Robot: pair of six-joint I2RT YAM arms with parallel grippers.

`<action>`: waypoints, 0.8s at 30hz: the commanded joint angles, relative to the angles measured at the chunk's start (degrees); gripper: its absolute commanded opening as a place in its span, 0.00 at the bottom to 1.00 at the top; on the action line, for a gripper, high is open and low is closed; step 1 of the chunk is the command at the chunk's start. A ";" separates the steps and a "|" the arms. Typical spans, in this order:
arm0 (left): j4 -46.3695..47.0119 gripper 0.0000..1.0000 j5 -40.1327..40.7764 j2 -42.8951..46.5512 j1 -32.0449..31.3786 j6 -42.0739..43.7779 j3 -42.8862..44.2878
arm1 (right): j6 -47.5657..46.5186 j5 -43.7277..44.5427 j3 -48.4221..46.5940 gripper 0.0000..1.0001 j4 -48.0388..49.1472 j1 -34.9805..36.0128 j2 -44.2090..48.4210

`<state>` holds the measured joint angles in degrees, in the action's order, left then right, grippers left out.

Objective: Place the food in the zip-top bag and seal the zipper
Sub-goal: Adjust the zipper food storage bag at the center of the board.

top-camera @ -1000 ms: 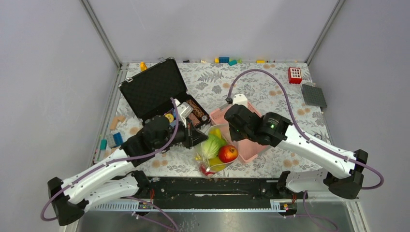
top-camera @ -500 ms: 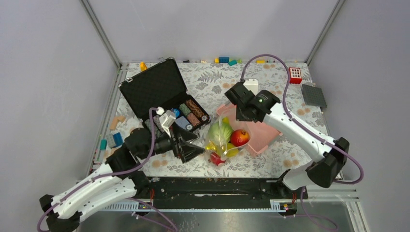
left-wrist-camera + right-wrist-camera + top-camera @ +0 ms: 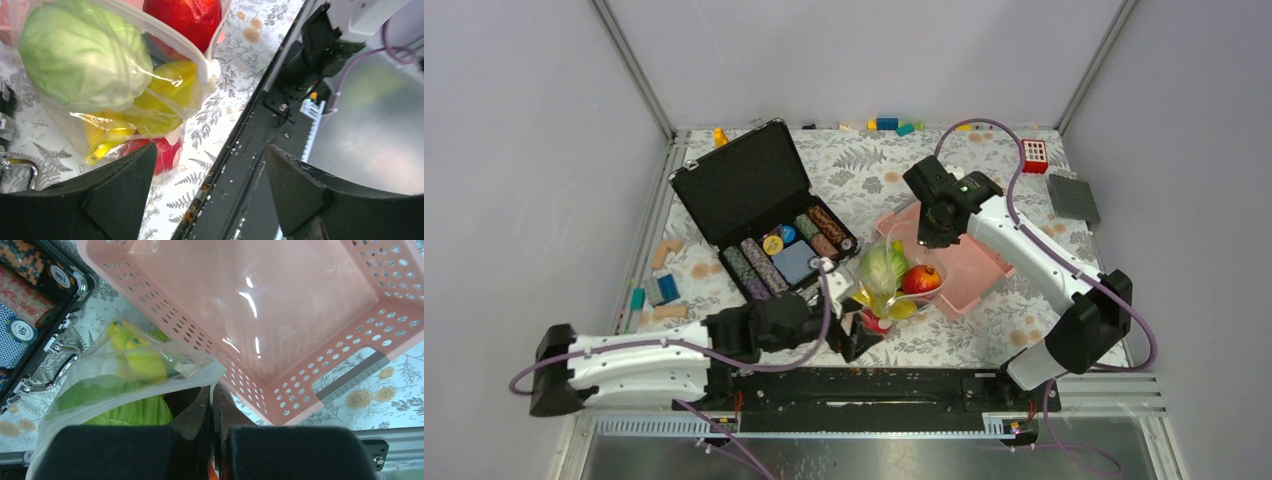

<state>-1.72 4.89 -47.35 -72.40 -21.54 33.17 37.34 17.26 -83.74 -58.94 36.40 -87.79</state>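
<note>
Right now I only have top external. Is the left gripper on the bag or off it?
Observer: Off it. In the left wrist view the left gripper is open wide with nothing between its fingers. The zip-top bag sits beyond the tips.
Operator: Right side? The arm blocks my view.
Observer: In the right wrist view the right gripper is shut. The bag's clear film runs into the tips, so it looks pinched there.
Operator: Anything left in the basket?
Observer: The right wrist view looks straight into the pink basket, and the part it shows has nothing in it.
</note>
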 commanded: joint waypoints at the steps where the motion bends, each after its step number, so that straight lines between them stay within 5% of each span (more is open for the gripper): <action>1: 5.51 0.77 17.88 -5.71 -6.67 8.55 5.59 | -1.56 -7.25 2.30 0.00 0.79 -2.37 2.38; 24: 24.30 0.48 20.47 -18.24 -8.45 10.93 1.59 | -2.55 -18.80 10.24 0.00 6.25 -7.71 5.47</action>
<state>15.92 23.94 -63.44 -80.27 -10.37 35.57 35.40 2.59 -73.95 -53.36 29.54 -83.74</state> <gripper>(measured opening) 0.488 0.018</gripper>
